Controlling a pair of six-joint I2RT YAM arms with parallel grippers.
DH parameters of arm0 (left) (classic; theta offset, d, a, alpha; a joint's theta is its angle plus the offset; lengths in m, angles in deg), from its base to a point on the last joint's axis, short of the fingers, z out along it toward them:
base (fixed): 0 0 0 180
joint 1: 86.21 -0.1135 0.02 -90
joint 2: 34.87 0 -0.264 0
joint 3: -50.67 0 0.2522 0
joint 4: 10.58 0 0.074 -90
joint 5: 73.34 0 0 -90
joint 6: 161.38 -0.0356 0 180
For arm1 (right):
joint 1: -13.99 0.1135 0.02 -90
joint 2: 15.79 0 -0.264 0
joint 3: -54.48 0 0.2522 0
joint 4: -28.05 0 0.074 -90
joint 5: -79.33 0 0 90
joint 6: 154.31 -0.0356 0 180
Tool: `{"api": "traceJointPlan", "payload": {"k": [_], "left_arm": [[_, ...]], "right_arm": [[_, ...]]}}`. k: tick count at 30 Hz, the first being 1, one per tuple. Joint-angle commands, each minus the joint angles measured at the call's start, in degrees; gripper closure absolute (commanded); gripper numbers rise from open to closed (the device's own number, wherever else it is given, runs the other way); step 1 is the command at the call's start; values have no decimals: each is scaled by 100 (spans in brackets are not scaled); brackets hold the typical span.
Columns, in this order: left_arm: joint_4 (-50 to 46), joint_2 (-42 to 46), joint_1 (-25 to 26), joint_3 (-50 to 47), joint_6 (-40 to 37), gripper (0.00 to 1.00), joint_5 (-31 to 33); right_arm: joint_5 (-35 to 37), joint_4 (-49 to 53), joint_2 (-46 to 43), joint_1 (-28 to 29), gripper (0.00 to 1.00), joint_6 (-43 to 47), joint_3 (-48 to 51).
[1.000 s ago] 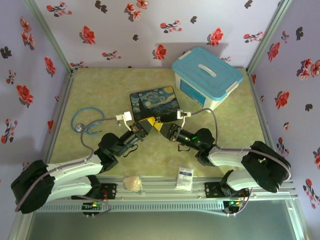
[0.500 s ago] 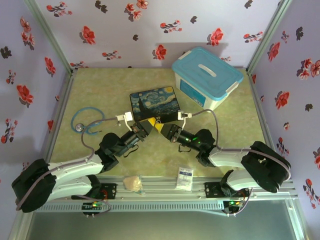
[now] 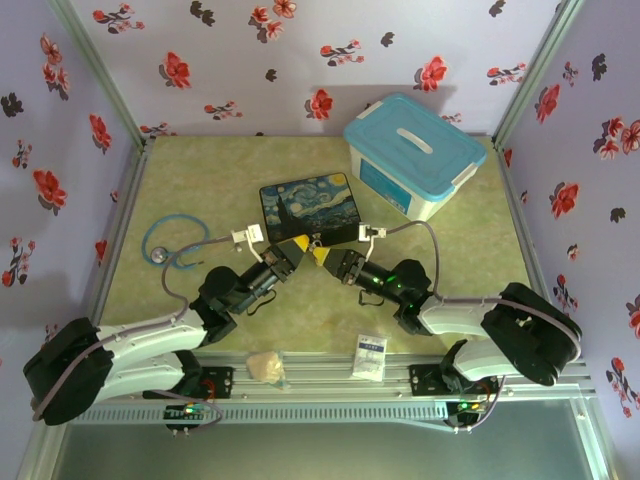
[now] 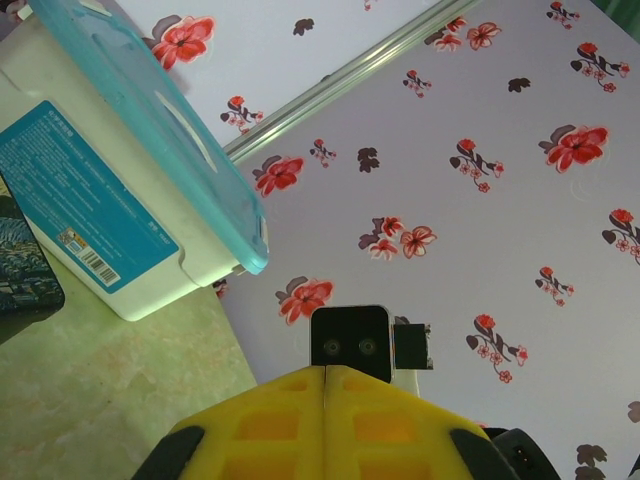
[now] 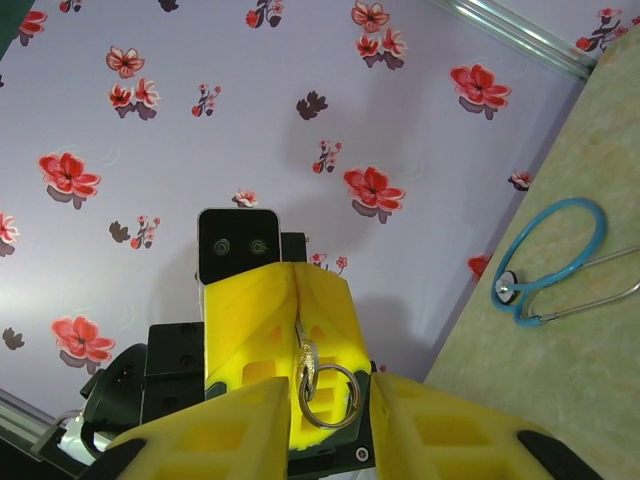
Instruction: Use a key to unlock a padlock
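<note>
My two grippers meet tip to tip in front of the painted tin (image 3: 308,205). The left gripper (image 3: 299,246) is shut; in the right wrist view its yellow fingers (image 5: 250,310) pinch the thin metal key (image 5: 306,362), from which a silver split ring (image 5: 336,404) hangs out. My right gripper (image 5: 330,386) (image 3: 322,256) stands open, one finger on each side of that ring without clamping it. In the left wrist view the left gripper (image 4: 326,375) shows a closed seam, with the right wrist's black camera block (image 4: 350,340) just beyond. The padlock is hidden.
A white box with a blue lid (image 3: 415,150) stands at the back right, close behind the tin. A blue stethoscope (image 3: 175,243) lies on the left. A white packet (image 3: 369,355) and a crumpled beige wad (image 3: 265,366) lie at the near edge.
The right gripper has barely moved and its fingers still stand apart around the ring. The left gripper stays shut in place.
</note>
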Motion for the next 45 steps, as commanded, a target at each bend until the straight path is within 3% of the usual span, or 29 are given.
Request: {"api": "traceJointPlan", "payload": {"k": [1, 3, 9, 21, 26, 28, 31, 32, 33, 36, 40, 45], "left_arm": [[290, -32, -28, -47, 55, 100, 116], [297, -41, -28, -50, 63, 100, 111], [341, -96, -36, -31, 88, 100, 114], [598, -212, -80, -120, 222, 100, 163], [498, -177, -121, -122, 198, 100, 129], [146, -9, -446, -365, 441, 51, 22], [-1065, 472, -1012, -309, 597, 20, -379], [-1563, 660, -1076, -230, 437, 5, -410], [-2279, 858, -1087, -44, 187, 0, -409], [-4161, 1120, -1082, 629, -549, 0, -327], [-4639, 891, -1091, 736, -617, 0, -176], [-5643, -224, -908, 1580, -1407, 0, -320]], "right_arm": [[-108, -246, 0, -37, 70, 60, -147], [-107, -246, 4, -34, 67, 55, -171], [-150, -246, 113, -30, 69, 55, -320], [-122, -246, 61, -37, 98, 65, -260], [-20, -244, 25, -37, 100, 108, -184], [50, -242, 21, -40, 100, 92, -122], [86, 75, -114, -125, 100, 77, 10], [130, 264, -186, -152, 100, 118, 57], [181, 557, -314, -161, 100, 195, 86], [342, 1639, -739, -177, 100, 535, 66], [877, 3756, -1398, -243, 100, 1048, -126], [1108, 5354, -2069, -314, 100, 1691, -370]]}}
